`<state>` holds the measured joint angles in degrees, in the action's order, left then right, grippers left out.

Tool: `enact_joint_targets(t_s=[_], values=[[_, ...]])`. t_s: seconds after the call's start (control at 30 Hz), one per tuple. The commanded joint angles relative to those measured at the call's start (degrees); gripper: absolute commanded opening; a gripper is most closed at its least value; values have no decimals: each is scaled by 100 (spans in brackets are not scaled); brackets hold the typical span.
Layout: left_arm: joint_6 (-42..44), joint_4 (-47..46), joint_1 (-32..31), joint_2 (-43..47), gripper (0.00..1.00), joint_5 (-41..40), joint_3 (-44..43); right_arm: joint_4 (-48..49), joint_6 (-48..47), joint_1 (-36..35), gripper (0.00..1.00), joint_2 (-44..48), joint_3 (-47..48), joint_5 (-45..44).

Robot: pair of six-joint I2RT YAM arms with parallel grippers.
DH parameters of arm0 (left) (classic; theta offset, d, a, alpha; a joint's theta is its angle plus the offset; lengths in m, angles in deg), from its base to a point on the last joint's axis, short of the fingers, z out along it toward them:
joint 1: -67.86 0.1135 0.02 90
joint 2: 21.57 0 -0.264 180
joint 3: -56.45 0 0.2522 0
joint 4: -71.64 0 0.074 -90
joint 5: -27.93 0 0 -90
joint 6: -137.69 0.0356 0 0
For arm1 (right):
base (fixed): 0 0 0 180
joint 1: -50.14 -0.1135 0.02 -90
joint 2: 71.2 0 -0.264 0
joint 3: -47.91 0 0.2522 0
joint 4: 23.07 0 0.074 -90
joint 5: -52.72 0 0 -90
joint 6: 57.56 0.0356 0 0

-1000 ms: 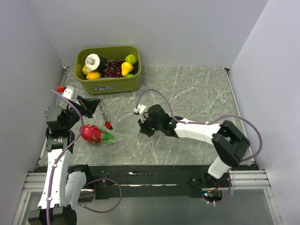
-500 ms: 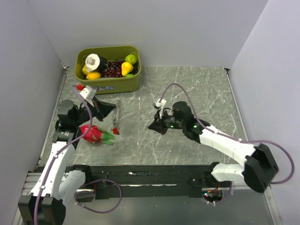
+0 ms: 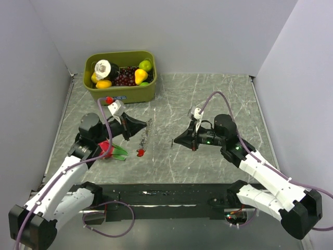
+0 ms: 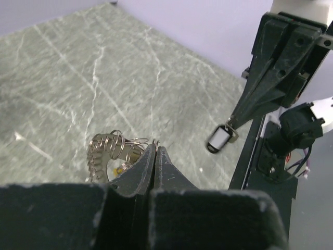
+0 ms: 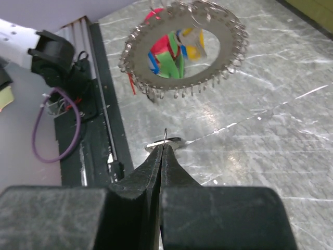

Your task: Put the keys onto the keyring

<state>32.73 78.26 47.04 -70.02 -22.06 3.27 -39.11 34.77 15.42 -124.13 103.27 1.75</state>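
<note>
Keyring (image 5: pixel 229 48) pinched by the left hand (image 3: pixel 141 128), held edge-up over the middle-left of the worktop (image 3: pixel 223 99) and facing the right hand (image 3: pixel 176 140).

Grey stone-patterned worktop with pale veins. At its far left corner, a green bin (image 3: pixel 125 95) full of toy fruit. Just beside the left arm, a pink toy fruit (image 3: pixel 100 148) with green leaves, lying on the worktop.

Left hand: fingers pressed together with no gap, clamped on the rim of the keyring. Right hand: likewise fully closed, tips nipping the wire loop of a small key (image 4: pixel 220 139) dangling below them, near the keyring but apart from it.

Seen from the right wrist, a flat grey metal hoop with a wide round hole, its outer rim fringed all round with small wire loops. From above, looks like no more than a thin chain. Through the hole, blurred keys (image 5: pixel 193 49) with yellow and blue heads, behind the hoop. Just below the hoop in the top view, a red key (image 3: pixel 140 152); cannot tell whether resting on the worktop or hanging clear.
</note>
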Motion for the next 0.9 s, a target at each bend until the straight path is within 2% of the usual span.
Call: enact_joint_targets(t_s=[0.0,0.17,0.4,0.87], values=[[-175,-1167,-422,-165,1,-493,250,-149,-4,176,0,151,111,658],[458,-1184,-905,-236,1,-810,565,-115,13,281,0,177,94,957],[511,-2546,-1108,361,1,-749,1480,8,110,334,0,125,76,1142],[1144,-2380,-1521,731,1,-951,1630,202,303,343,0,-227,242,1564]])
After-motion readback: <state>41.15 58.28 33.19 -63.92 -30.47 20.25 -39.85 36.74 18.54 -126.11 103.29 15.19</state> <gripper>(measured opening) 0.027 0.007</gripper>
